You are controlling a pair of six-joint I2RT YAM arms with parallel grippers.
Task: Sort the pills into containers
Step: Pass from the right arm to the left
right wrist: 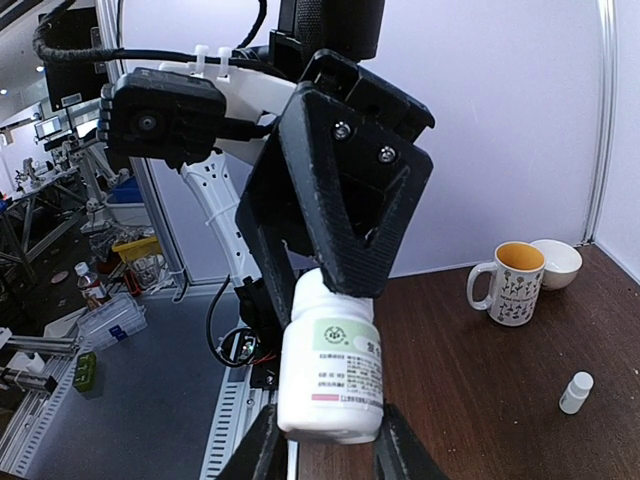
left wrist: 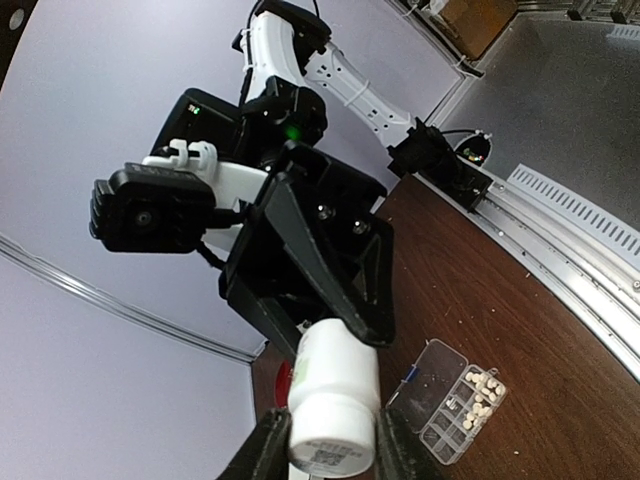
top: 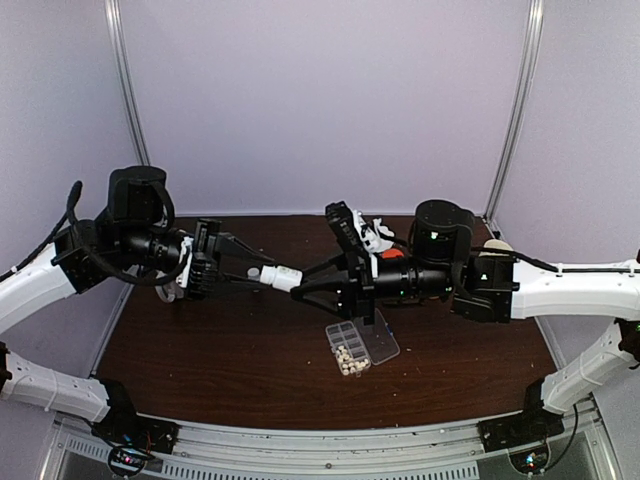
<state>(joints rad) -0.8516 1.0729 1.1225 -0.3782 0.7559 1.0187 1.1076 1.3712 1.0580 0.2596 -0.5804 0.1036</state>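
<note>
Hidden: the far end of the white bottle [right wrist: 330, 365] sits behind the other arm's black fingers in both wrist views, so I cannot tell if it has a cap.
Cut off: each wrist view loses its own finger bases at the lower edge.
Hard to read: the label print is too small, and the white and orange clutter [top: 380, 240] behind the right arm is unclear.
Left gripper [left wrist: 332, 455]: closing on the white bottle, 1 finger at each side.
Right gripper [right wrist: 330, 455]: closed on the body of the same bottle, from the opposite side.
Bottle place: in the air above the table [top: 200, 340], between the 2 grippers.
Pills [top: 348, 357]: in cells at the near end of the organizer box [top: 338, 335], which lies on the table near the middle.
Lid [top: 385, 345]: open, lying flat just right of the box.
Edges: the box is well apart from every table edge. The mug [right wrist: 510, 283], bowl [right wrist: 555, 262] and tiny bottle [right wrist: 575, 392] stand on the wood beyond the grippers.
Open room: wide bare wood to the left of the box and in front of it.
</note>
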